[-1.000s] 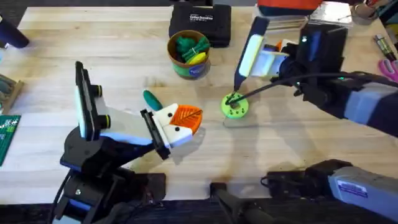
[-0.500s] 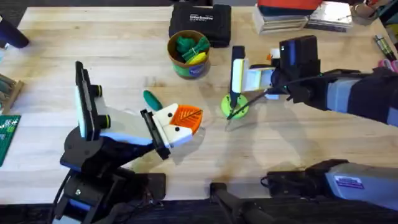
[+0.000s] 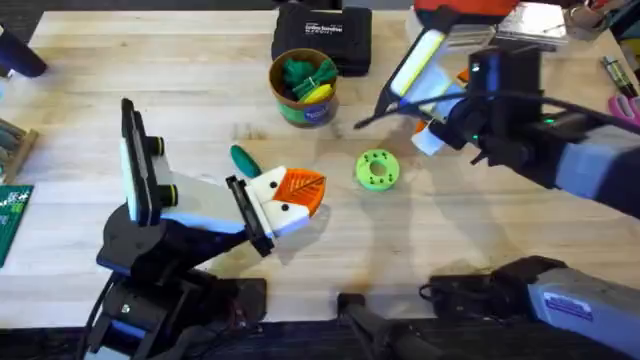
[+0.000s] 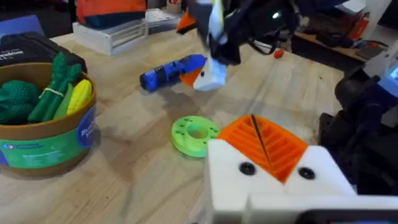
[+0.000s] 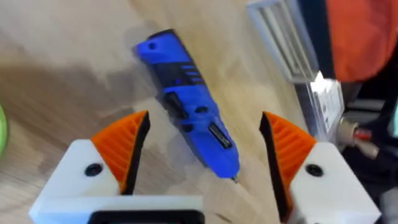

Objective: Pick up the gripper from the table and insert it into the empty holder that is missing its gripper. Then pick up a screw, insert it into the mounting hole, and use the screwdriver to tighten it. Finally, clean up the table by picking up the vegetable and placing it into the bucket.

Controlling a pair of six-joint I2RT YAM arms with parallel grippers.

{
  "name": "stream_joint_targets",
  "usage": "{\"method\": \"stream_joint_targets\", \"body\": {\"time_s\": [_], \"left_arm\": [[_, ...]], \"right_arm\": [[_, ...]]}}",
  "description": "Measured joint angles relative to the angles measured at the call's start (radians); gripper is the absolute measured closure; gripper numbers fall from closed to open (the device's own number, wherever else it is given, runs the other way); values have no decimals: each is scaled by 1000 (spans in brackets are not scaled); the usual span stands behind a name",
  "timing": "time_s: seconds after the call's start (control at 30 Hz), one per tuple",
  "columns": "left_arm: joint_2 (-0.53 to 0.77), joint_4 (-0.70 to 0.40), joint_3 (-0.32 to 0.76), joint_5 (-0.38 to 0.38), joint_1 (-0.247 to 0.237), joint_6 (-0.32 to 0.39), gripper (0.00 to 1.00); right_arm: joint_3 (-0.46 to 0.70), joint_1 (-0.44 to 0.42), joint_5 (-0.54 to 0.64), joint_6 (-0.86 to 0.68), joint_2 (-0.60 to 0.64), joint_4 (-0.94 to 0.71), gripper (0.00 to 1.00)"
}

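Observation:
The blue screwdriver (image 5: 186,106) lies flat on the table between the spread orange pads of my right gripper (image 5: 202,146), which is open just above it. In the left wrist view the screwdriver (image 4: 171,70) shows under that right gripper (image 4: 200,51). From overhead the right gripper (image 3: 440,108) hangs at the back right. The dark teal vegetable (image 3: 243,158) rests on the wood just left of my left gripper (image 3: 295,195), whose orange pads are pressed together. The bucket (image 3: 303,110) stands behind, green and yellow items inside. The loose gripper, holder and screw are out of view.
A bright green flat ring with holes (image 3: 376,170) lies mid-table, between the two grippers. A black case (image 3: 322,35) sits behind the bucket. Boxes and an orange object (image 3: 470,20) crowd the back right corner. A green circuit board (image 3: 12,215) is at the left edge.
My right gripper was low over the green ring; it has lifted and swung back to the right, now over the screwdriver. The left arm has not moved.

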Motion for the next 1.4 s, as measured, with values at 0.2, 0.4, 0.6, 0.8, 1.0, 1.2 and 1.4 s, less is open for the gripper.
{"method": "stream_joint_targets", "body": {"time_s": [0.2, 0.4, 0.6, 0.8, 1.0, 1.2, 1.4], "left_arm": [[0, 0, 0, 0, 0, 0, 997], [0, 0, 0, 0, 0, 0, 997], [0, 0, 0, 0, 0, 0, 997], [0, 0, 0, 0, 0, 0, 997], [0, 0, 0, 0, 0, 0, 997], [0, 0, 0, 0, 0, 4, 478], [0, 1, 0, -1, 0, 3, 16]], "right_arm": [[114, 17, -56, 310, -195, -267, 8], [307, 102, -166, 673, -269, -773, 8], [324, 136, -291, 854, -269, -873, 8], [331, 136, -458, 902, -251, -880, 7], [379, 136, -601, 905, -249, -953, 9], [387, 137, -639, 905, -249, -965, 8], [387, 137, -643, 908, -249, -965, 8]]}}
